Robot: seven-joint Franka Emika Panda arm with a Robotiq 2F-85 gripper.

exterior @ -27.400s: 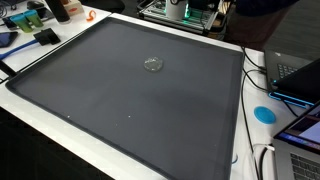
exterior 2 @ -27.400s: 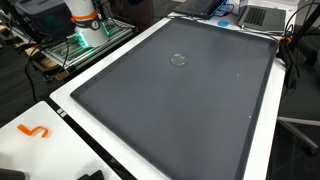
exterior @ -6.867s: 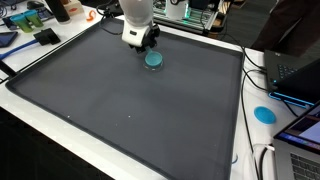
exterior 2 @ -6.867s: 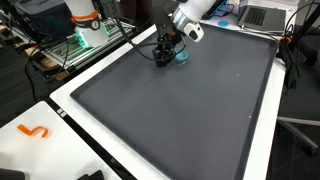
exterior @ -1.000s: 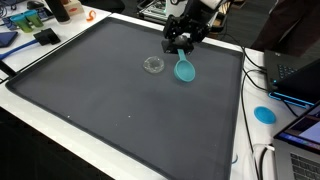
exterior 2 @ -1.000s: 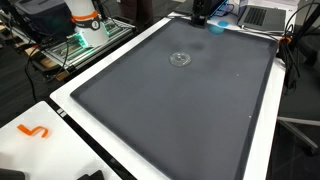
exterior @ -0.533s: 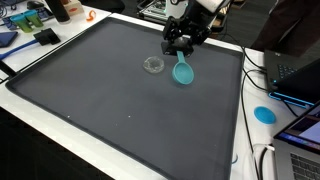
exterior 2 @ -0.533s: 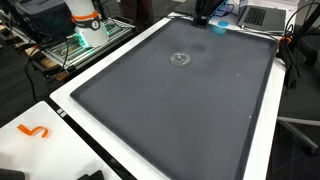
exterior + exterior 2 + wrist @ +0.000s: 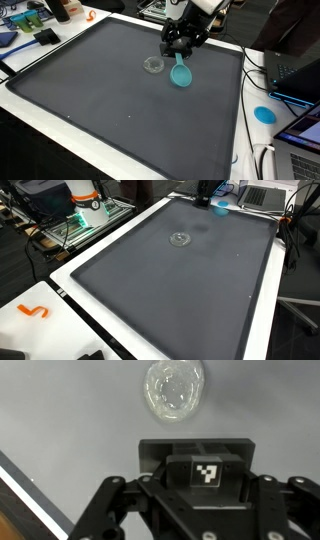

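Note:
A teal round piece (image 9: 181,73) with a narrow top hangs from my gripper (image 9: 179,52), which is shut on its upper end over the far part of the dark mat (image 9: 120,100). A small clear dish (image 9: 153,65) lies on the mat just beside it, apart from it. In an exterior view the gripper (image 9: 205,196) and teal piece (image 9: 218,208) are at the mat's far edge, with the clear dish (image 9: 180,239) nearer. The wrist view shows the gripper's black housing (image 9: 196,490) with a checker tag and the clear dish (image 9: 174,388) beyond; the fingers and teal piece are hidden there.
A white table border (image 9: 150,155) surrounds the mat. A blue disc (image 9: 264,113), cables and laptops (image 9: 295,75) sit beside one edge. An orange hook (image 9: 34,311) lies on a white corner. The robot base (image 9: 85,200) and electronics stand behind.
Over the last second the gripper and the teal piece have drifted slightly toward the clear dish. The dish has not moved.

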